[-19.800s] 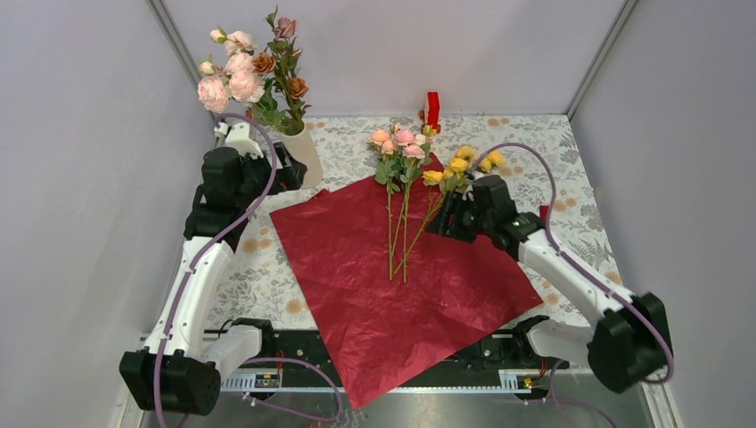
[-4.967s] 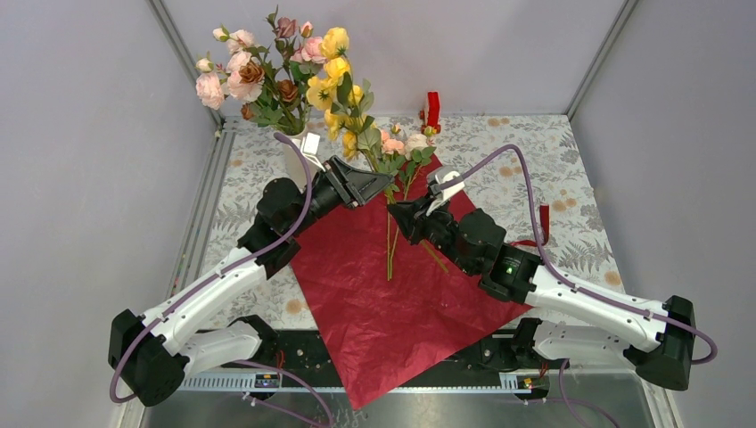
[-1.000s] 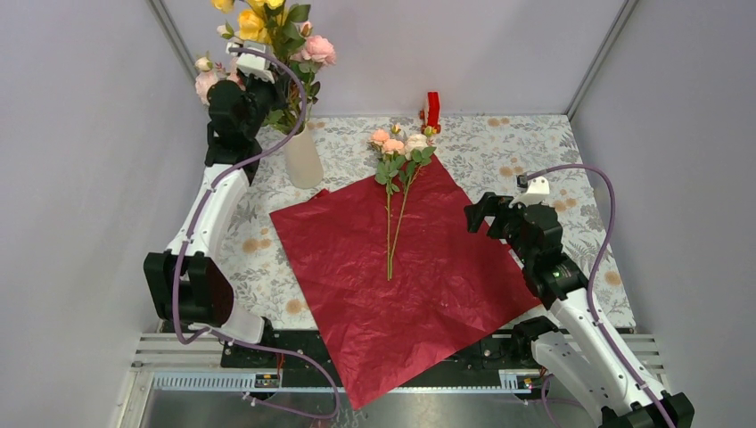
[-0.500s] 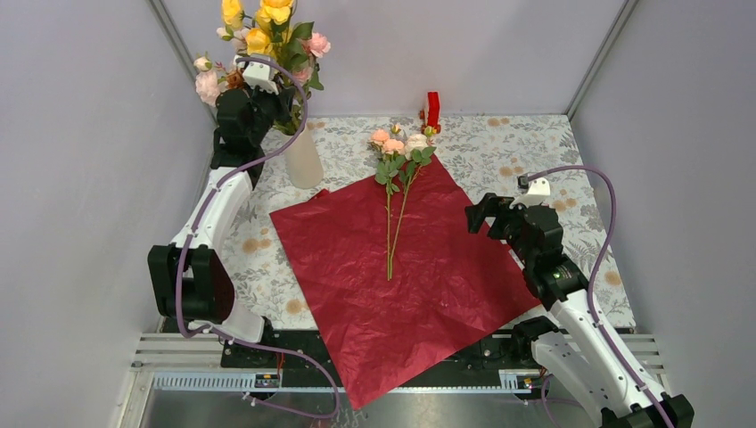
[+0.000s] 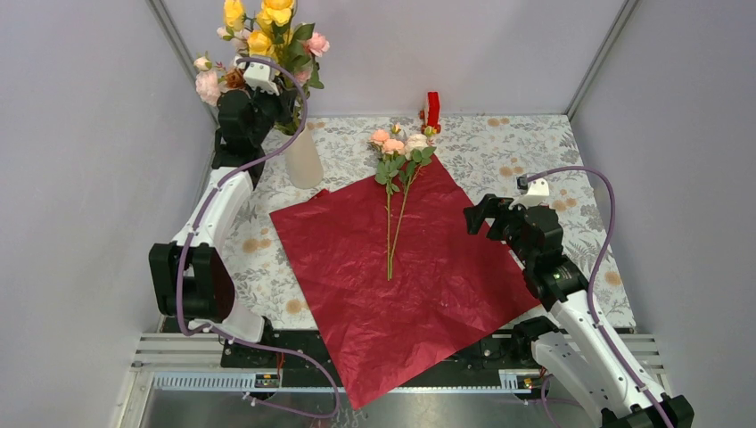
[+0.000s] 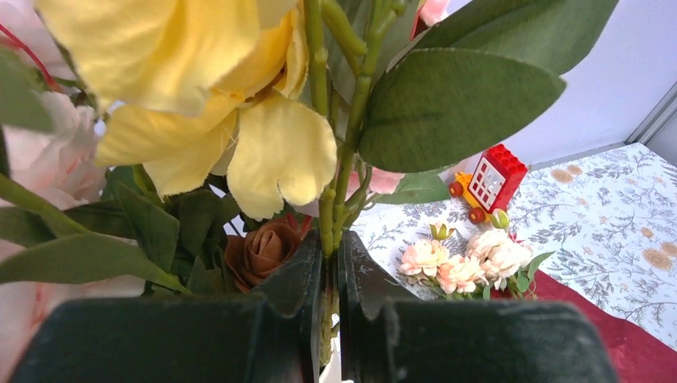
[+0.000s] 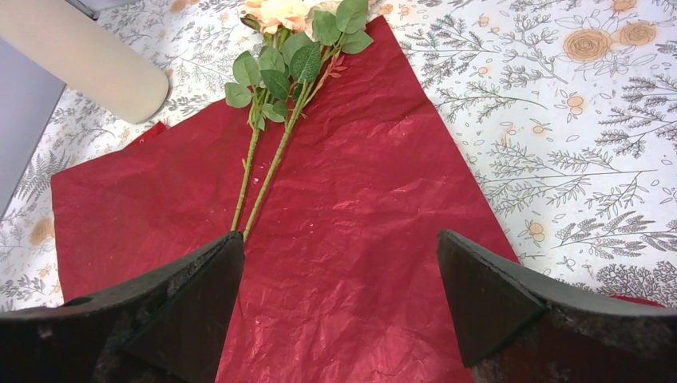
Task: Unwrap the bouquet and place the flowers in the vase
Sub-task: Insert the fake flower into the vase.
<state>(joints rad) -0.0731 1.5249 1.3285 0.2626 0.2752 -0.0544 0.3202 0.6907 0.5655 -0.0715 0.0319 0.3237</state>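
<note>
The cream-white vase [image 5: 303, 159] stands at the back left with pink and brown flowers [image 5: 212, 82] in it. My left gripper [image 5: 275, 105] hovers above its mouth, shut on the green stems [image 6: 329, 215] of the yellow flowers [image 5: 266, 28]. The rest of the bouquet, pink and peach flowers [image 5: 397, 143] on long stems [image 7: 263, 167], lies on the flat dark red wrapping paper [image 5: 401, 285]. My right gripper [image 5: 481, 218] hangs open over the paper's right part [image 7: 359, 207], apart from the stems, with nothing between its fingers.
A small red and yellow toy block [image 5: 432, 109] stands at the back of the floral tablecloth [image 5: 535, 143], behind the lying blooms. Grey walls close in the left, back and right. The paper's near corner hangs over the front edge.
My left gripper has moved up with the yellow flowers toward the vase. The right gripper has moved up and aside and opened.
</note>
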